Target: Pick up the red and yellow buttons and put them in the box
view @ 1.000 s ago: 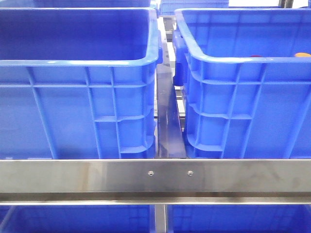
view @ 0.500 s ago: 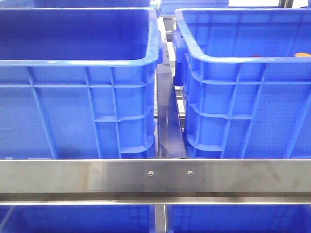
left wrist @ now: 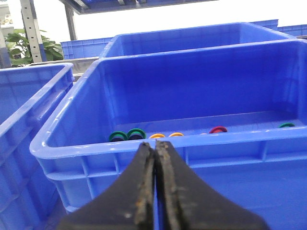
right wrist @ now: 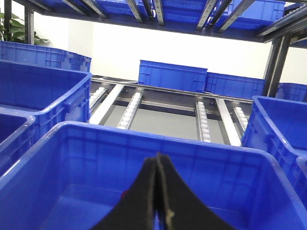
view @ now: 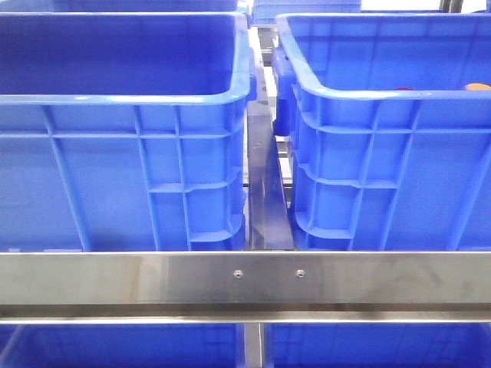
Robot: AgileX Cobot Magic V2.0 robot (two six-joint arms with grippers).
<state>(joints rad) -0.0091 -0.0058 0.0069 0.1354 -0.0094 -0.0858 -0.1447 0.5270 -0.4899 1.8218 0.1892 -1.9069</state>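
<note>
Left gripper (left wrist: 155, 158) and right gripper (right wrist: 159, 167): fingers pressed together, nothing held. Risk: the red button (left wrist: 218, 130), centre-right of frame, sits between orange and green ones, inviting a wrong pick.

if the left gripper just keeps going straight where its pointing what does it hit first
Most likely the near rim of the blue crate right ahead of the shut left gripper. The tips sit about level with that rim, so depth is uncertain; slightly higher and it would pass over toward the coloured buttons inside.
</note>
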